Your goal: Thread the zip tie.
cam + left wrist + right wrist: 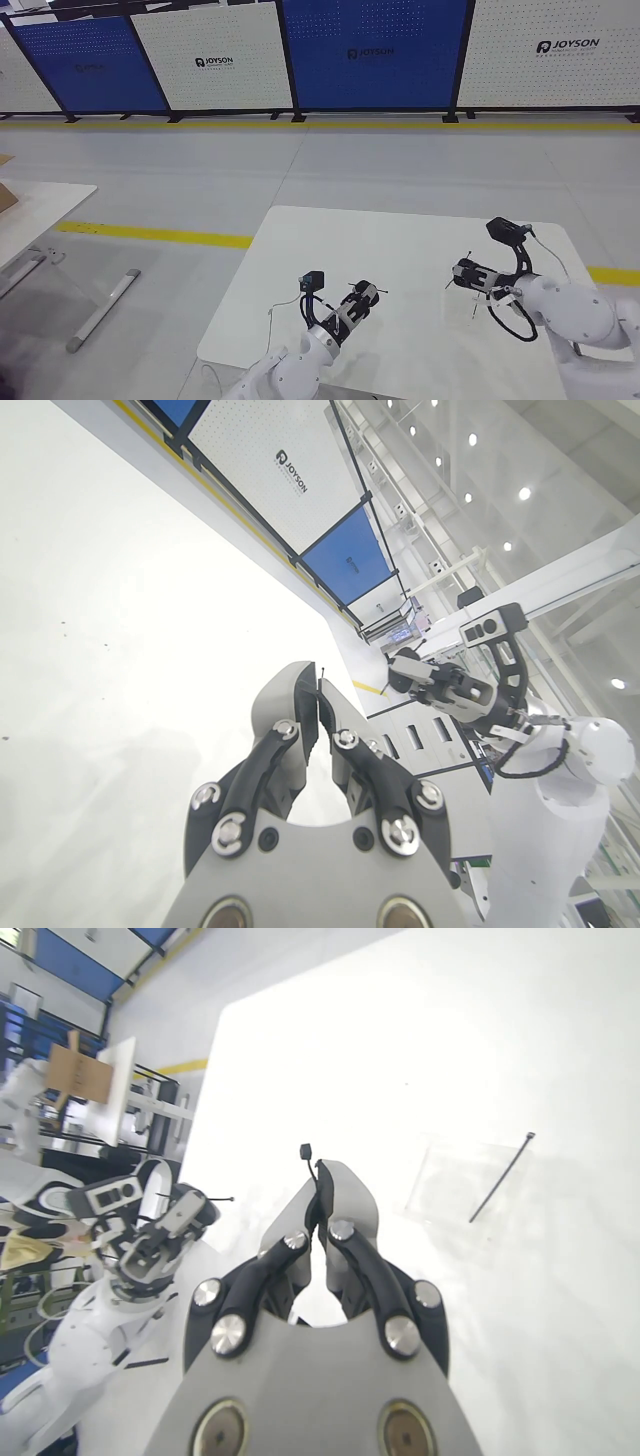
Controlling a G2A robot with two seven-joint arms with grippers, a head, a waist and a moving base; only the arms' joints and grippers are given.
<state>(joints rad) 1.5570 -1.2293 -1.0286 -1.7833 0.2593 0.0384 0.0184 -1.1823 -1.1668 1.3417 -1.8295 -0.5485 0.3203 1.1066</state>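
both grippers clamped on ties, held apart above the table

nearest the robot, the left gripper [318, 687] hung over the near part of the white table [400, 240]. its jaws were pressed together on a thin black second tie [220, 1199], which crossed the fingers so that a short end stuck out on each side. that crosswise hold looked meant to keep one end free to meet the other arm.

a little farther out and well apart from it, the right gripper [316, 1193] was also closed, pinching a zip tie [306, 1151] just below its square head. the head stood clear of the fingertips. i judge it was gripped so close to keep the head stiff and its slot open to a tail. the two grippers faced each other across a gap, so the threading was not yet begun. lining a thin tail up with so small a slot looked like the hard part.

below the right gripper, a spare tie [501, 1176] lay flat on the table, seemingly on a clear sheet [450, 1178], touched by neither arm.

past the table's far edge ran a yellow line [150, 235] on the floor, and behind it stood blue and white panels [375, 50].
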